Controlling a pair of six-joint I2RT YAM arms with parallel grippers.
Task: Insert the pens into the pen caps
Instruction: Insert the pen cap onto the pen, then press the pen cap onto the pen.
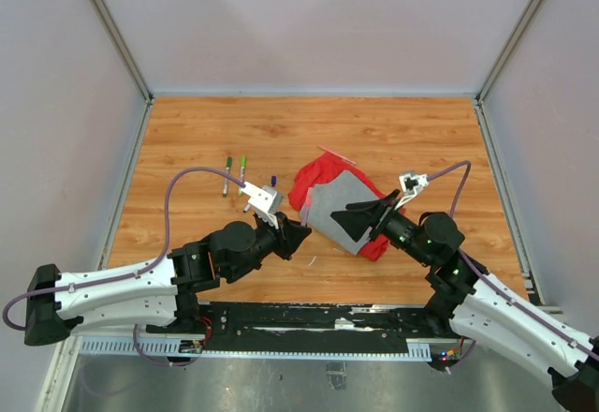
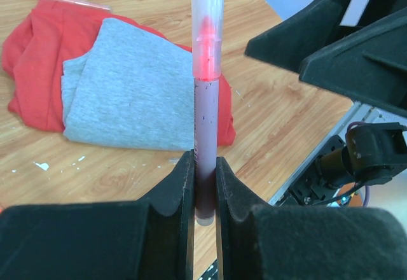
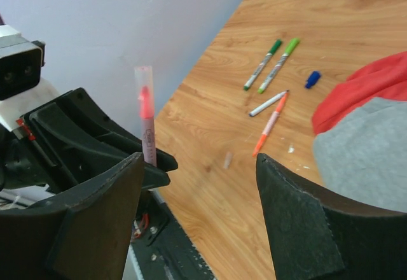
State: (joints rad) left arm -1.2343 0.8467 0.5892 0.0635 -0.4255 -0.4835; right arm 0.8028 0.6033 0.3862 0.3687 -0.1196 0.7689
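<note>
Capped pen upright in your left claw, right claw wide nearby

Your left claw (image 2: 205, 165) is clamped narrow on the lower barrel of a pen (image 2: 205, 121), which stands upright with a clear cap (image 2: 208, 25) over its pink tip. Your right claw (image 3: 200, 162) stands wide, holds nothing and faces the pen from close by. The cap looks on, but you cannot tell from here whether it is pushed fully home, so check where it meets the barrel before you let go. Press down along the pen's length if it looks loose. Draw the right claw straight back so a jaw does not clip the cap. The green pens (image 3: 262, 65), an orange pen (image 3: 270, 122) and a blue cap (image 3: 311, 79) lie on the tabletop (image 1: 281, 131) to the left of the red-and-grey cloth (image 2: 127, 95)
</note>
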